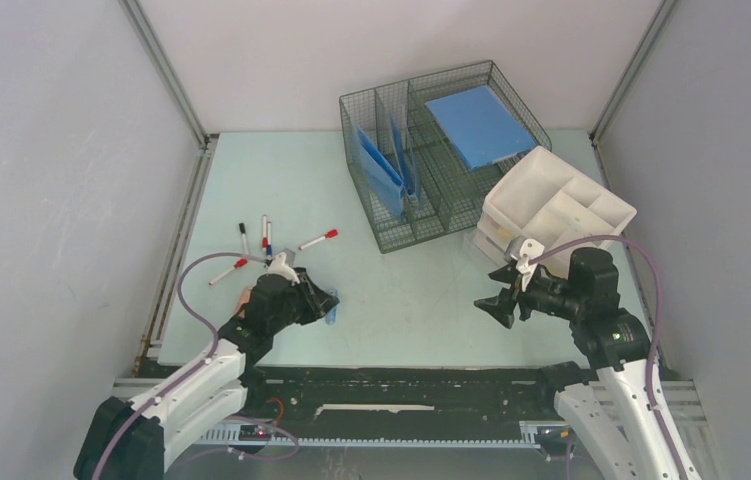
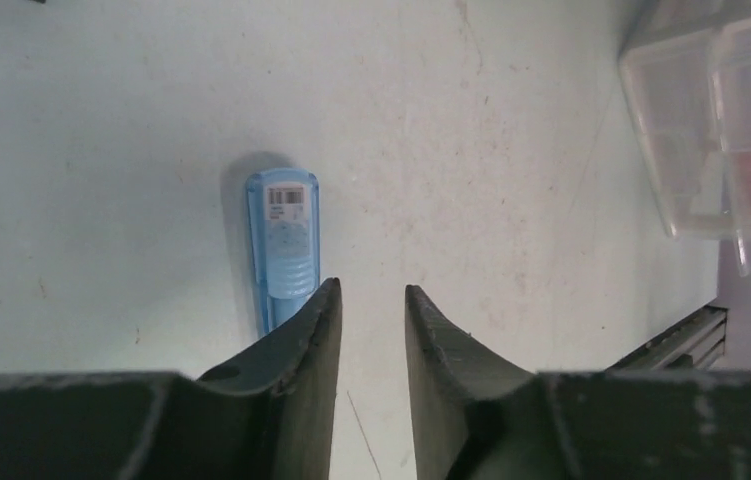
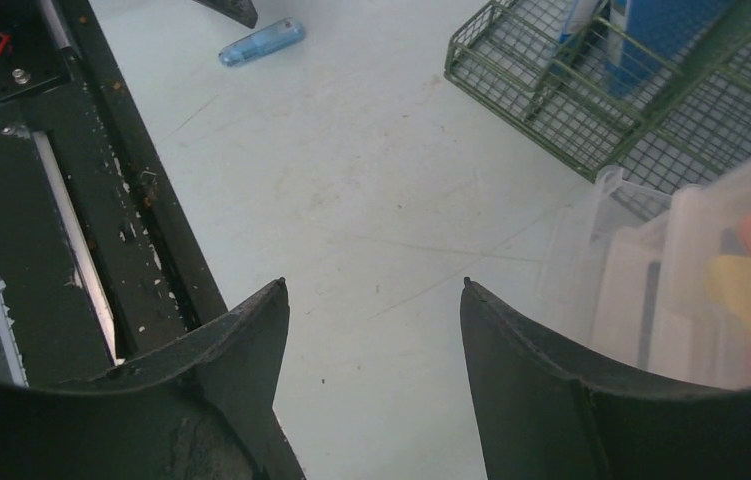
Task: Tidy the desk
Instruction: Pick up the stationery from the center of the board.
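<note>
The desk is a pale mint-green top. A small translucent blue item with a barcode label lies flat on it near the front left, also seen as the blue item from above. My left gripper hovers low over the desk with a narrow gap and nothing between its fingers. The blue item lies just outside its left finger. My right gripper stands open over bare desk at the front right, holding nothing. From above, the left gripper and right gripper face each other.
Several markers with red, black and blue caps lie scattered behind the left arm. A wire mesh organizer holding blue folders stands at the back. A white compartment box sits tilted beside the right gripper. A black rail runs along the near edge.
</note>
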Robot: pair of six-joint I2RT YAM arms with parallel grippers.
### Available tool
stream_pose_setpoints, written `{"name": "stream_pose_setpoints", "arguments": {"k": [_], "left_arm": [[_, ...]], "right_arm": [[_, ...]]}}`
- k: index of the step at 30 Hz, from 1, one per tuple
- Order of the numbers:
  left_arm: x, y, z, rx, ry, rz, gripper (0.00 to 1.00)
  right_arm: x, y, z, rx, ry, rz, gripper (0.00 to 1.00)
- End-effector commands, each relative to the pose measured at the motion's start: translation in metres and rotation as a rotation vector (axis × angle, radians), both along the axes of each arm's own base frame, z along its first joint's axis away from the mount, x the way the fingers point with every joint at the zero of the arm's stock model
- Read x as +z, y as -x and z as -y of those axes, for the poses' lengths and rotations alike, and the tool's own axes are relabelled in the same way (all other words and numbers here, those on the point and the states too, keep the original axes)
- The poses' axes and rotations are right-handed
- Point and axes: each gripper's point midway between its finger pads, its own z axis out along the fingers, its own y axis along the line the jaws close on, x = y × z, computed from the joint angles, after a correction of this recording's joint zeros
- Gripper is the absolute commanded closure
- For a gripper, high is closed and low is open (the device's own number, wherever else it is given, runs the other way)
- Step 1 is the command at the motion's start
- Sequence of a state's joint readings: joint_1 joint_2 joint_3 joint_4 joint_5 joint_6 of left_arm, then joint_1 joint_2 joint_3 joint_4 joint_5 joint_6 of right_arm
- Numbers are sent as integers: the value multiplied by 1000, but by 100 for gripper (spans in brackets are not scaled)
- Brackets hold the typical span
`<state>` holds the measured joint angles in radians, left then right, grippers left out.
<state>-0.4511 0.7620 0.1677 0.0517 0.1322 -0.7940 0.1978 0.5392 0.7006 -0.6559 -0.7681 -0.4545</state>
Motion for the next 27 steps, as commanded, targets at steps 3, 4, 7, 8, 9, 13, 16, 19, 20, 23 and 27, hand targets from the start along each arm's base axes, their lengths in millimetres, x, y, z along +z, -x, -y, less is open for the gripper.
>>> {"name": "stream_pose_setpoints", "arguments": {"k": [3,4,7,8,9,13,16,19,20,23,27], "left_arm": [[5,-3,-6,6,-186,-21,48],[1,-1,-10,5,-238,-40,45],[-4,-2,-16,9,-342,-57,38],[-5,-3,-17,6,-363,-67,38],[-8,-3,-17,0,-381,-79,38],[-20,-3,-17,-25,-463,-139,39],[-24,-3,-12,-42,-496,-160,43],[-25,-4,-5,-62,-518,-175,50],[-26,-3,-3,-67,-533,-183,52],[-33,0,-3,-75,-594,-218,60],[-41,2,-10,-61,-698,-256,63]], "right_arm": [[13,2,-6,30,-17,14,29],[13,2,-6,28,-16,13,29],[12,1,-6,24,-13,12,29],[12,0,-5,23,-11,12,29],[12,0,-5,22,-10,12,28],[12,-1,-5,18,-7,17,28],[12,-1,-4,16,-7,19,28],[13,-1,-4,15,-6,22,28],[12,-1,-4,13,-6,20,28],[13,-1,-3,12,-7,23,28],[13,-1,-3,11,-8,27,28]]}}
